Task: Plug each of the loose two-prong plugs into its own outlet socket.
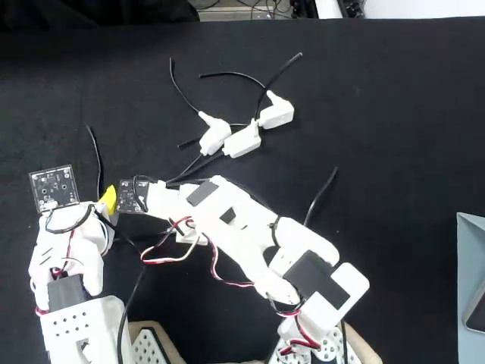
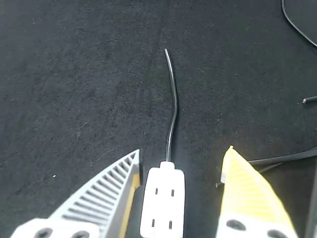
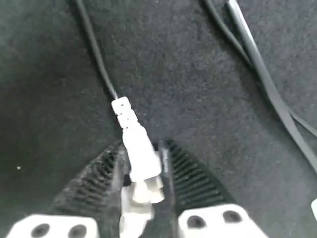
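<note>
A white outlet socket lies on the black mat between the fingers of my left gripper, which is open around it; its black cord runs away from the wrist. My right gripper is shut on a white two-prong plug, whose cord trails off across the mat. From above, the right arm stretches across to the left gripper's yellow finger, and the two wrists meet there. Three more white plug or socket pieces with short black cords lie farther back.
Loose black cords run from the white pieces toward the arms. A grey tray sits at the right edge. The black mat is open at back right and back left.
</note>
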Robot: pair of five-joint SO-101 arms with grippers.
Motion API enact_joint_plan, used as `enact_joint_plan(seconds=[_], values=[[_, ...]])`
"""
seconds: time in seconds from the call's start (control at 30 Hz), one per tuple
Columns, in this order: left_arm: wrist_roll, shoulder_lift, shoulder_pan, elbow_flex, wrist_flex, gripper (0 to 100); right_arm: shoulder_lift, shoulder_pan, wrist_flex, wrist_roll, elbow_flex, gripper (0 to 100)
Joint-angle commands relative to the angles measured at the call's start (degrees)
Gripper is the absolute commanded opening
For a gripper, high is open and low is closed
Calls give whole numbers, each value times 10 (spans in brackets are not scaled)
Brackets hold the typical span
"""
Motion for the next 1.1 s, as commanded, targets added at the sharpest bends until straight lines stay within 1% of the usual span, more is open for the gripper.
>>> enact_joint_plan(seconds=[0.0,0.13,0.27,0.47,0.6,0.73,0.9,1.0,1.07], values=[[4,-5,-5,-4,-13,264,-8,33,-8,-1,-7,12],[4,-5,-3,-3,-13,264,-42,83,-6,-5,-2,11],[4,-5,-2,-3,-13,264,-102,132,25,-69,-4,11],[4,-5,-2,-3,-13,264,-182,205,26,-178,4,11],[4,-5,-2,-3,-13,264,-186,246,24,-218,24,11],[4,-5,-3,-4,-13,264,-186,271,23,-248,48,12],[4,-5,-5,-5,-13,264,-167,274,23,-248,75,17],[4,-5,-3,-5,-13,264,-143,273,27,-284,78,104],[4,-5,-3,-4,-13,264,-128,272,28,-291,78,149]])
